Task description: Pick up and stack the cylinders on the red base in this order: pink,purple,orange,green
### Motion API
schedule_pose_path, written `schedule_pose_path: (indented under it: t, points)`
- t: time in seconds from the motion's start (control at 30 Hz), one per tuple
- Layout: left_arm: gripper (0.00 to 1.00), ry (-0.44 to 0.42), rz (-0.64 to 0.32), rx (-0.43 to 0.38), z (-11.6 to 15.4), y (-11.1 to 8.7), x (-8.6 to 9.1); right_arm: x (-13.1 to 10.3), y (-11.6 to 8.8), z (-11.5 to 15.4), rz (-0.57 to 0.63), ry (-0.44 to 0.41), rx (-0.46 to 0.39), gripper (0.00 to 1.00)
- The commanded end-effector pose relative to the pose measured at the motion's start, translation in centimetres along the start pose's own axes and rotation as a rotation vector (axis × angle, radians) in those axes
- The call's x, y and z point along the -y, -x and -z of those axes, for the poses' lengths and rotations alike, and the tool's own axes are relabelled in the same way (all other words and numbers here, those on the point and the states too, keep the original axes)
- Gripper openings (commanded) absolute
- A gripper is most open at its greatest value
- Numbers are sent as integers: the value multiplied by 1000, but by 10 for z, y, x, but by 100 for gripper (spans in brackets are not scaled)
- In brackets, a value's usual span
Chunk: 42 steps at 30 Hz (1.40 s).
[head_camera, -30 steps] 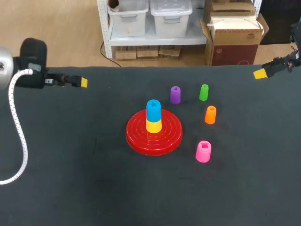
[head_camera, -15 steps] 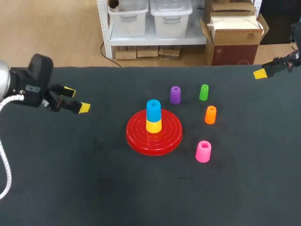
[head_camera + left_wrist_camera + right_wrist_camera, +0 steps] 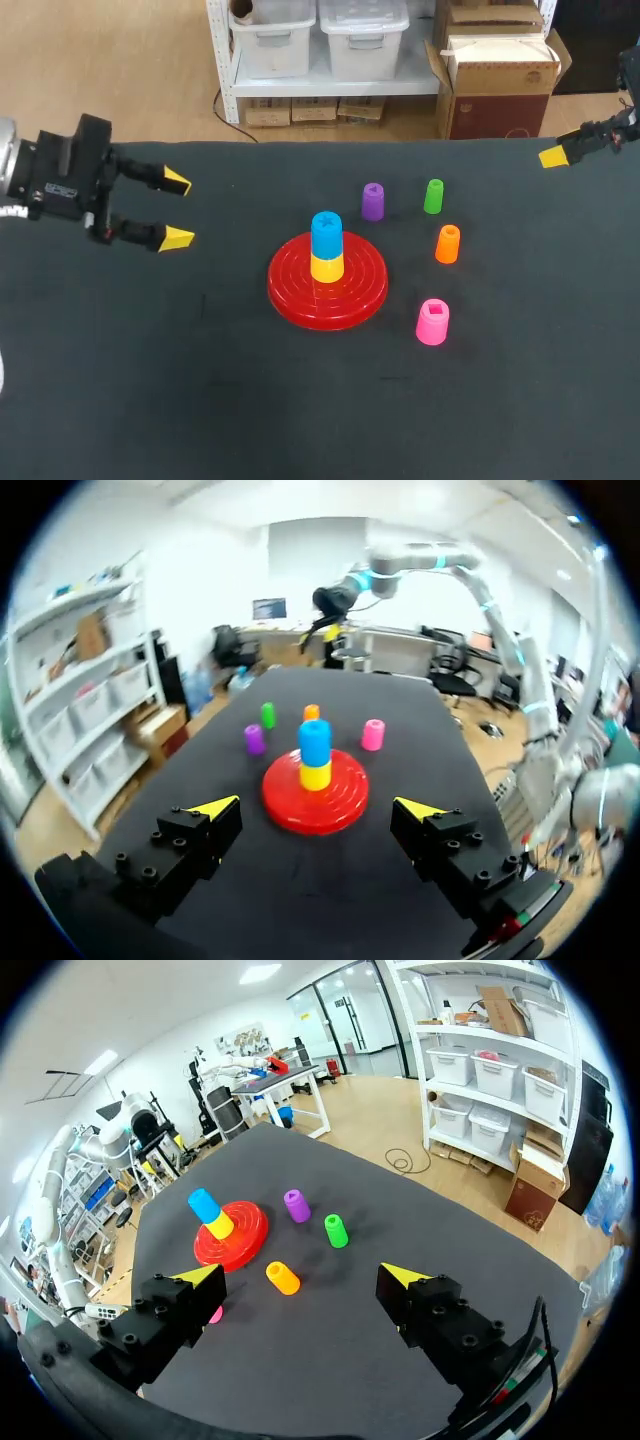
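Meanwhile, a glossy pink cylinder, square-socketed, stands at four o'clock of the ridged red base; left gripper and right gripper gape empty.

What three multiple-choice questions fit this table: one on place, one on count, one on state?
1. Where is the blue cylinder? A. On the yellow cylinder on the red base. B. Lying off the base. C. Held in the air.
2. How many cylinders stand on the table off the base? A. Two. B. Four. C. Six.
3. The left gripper is: A. Open, empty. B. Shut on a cylinder. C. Shut, empty.

1 A: blue tops yellow at the base's middle.
2 B: the pink cylinder, purple cylinder, orange cylinder and green cylinder stand there.
3 A: its yellow tips are wide apart, nothing between.
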<state>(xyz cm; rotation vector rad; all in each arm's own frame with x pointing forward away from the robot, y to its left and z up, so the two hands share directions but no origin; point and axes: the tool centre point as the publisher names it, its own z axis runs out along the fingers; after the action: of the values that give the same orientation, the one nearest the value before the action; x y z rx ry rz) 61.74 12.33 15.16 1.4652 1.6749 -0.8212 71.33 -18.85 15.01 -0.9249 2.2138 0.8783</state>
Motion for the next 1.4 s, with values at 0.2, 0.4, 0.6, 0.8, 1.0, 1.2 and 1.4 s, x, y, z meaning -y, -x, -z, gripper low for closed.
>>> schedule_pose_path:
  t: [0.2,0.4,0.6,0.8,1.0,1.2,1.4]
  points:
    - [100,-187,-102,29,0,-21,-8,-1,-1,0,1,-2,2,100]
    - [100,-117,-53,-49,-7,-41,-18,-1,-1,0,1,-2,2,100]
    - [100,-88,-56,-58,-9,-43,-23,-1,-1,0,1,-2,2,100]
    - [100,-28,1,-63,-7,-41,-27,-1,-1,0,1,-2,2,100]
    - [100,-28,1,-63,-7,-41,-27,-1,-1,0,1,-2,2,100]
    - [100,-28,1,-63,-7,-41,-27,-1,-1,0,1,-2,2,100]
    - [100,-28,1,-63,-7,-41,-27,-1,-1,0,1,-2,2,100]
